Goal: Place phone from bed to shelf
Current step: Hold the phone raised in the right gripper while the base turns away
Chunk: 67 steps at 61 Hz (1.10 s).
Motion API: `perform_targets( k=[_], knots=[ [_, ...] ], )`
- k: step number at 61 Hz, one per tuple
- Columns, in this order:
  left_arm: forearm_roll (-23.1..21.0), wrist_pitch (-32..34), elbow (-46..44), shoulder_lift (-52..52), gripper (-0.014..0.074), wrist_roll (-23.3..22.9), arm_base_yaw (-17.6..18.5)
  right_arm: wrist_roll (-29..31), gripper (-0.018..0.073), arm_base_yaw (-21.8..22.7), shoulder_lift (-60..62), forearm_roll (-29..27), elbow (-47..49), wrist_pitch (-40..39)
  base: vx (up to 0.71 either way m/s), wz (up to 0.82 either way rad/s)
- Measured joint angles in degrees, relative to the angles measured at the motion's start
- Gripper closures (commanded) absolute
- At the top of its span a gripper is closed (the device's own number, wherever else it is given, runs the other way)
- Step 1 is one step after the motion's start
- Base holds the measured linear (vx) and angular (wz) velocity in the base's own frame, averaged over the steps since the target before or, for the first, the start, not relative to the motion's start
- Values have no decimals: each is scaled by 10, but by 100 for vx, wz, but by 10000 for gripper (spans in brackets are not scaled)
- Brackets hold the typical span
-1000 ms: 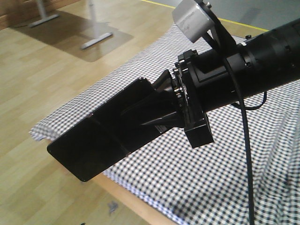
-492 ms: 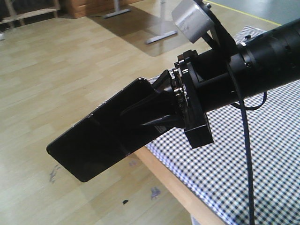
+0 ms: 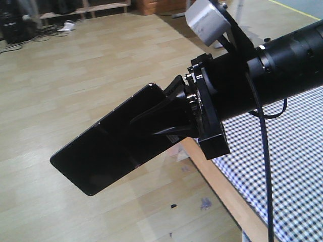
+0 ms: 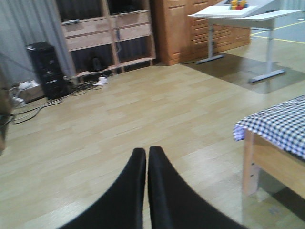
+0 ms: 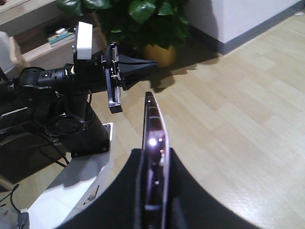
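- Counting one phone (image 3: 108, 151), one bed (image 3: 298, 166), two grippers, one white desk (image 4: 238, 12) and one potted plant (image 5: 143, 19).
- Clamping the phone by its near end in the right gripper (image 3: 154, 126), with a finger pressing on each broad face. Seeing the same hold in the right wrist view, the slab standing edge-on between the dark fingers (image 5: 119, 195).
- Pressing the left gripper (image 4: 147, 155) tight together, with nothing between its tips, above bare floor (image 4: 143, 105).
- Hanging the phone in the air, clear of the bed, out past the wooden side rail (image 3: 222, 186) and above the floor. Touching nothing but the gripper.
- Differing from half a second ago: the checked cloth shrinking into the lower right corner of the front view, having lain under the gripper before. A full second ago, filling most of the view beneath the phone.
- Sitting unchanged in the right gripper through all three moments, at the same angle.
- Running the phone's long axis away from the gripper, down toward the lower left of the front view. Dipping lowest at the free end, glossy face turned up, crease crossing the short way.
- Pointing straight ahead in the right wrist view, toward the left arm's gripper, with the pinkish edge uppermost.
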<state>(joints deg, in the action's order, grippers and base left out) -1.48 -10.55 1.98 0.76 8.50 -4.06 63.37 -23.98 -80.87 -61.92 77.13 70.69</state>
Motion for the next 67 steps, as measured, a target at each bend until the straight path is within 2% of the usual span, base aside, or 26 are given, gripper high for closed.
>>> perform_targets(
  k=[67],
  knots=[
    [0, 0, 0, 0, 595, 0, 0, 0, 562, 0, 0, 0, 0, 1, -11, 45]
  ],
)
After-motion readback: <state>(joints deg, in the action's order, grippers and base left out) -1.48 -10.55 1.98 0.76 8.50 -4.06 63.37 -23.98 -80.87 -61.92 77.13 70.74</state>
